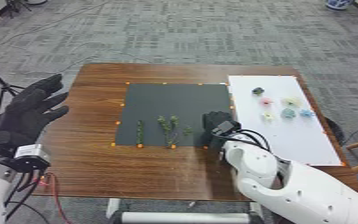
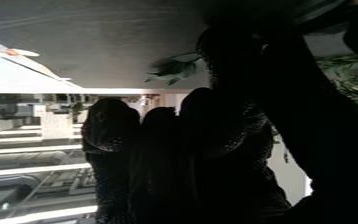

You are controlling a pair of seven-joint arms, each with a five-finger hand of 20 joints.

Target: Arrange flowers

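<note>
Right hand (image 1: 217, 120): placed at mat's (image 1: 149, 100) four o'clock; opening, grip cannot be told. Left hand (image 1: 26, 112): held open, empty, nine o'clock.

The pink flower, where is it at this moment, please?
In the head view, the pink flower lies on the white sheet on the table's right side, between the dark flower and the pale yellow flower.

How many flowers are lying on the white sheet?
6: dark flower farthest; pink flower and yellow flower next; nearest, left to right, cream flower, teal flower and blue flower. The right arm may hide more.
</note>
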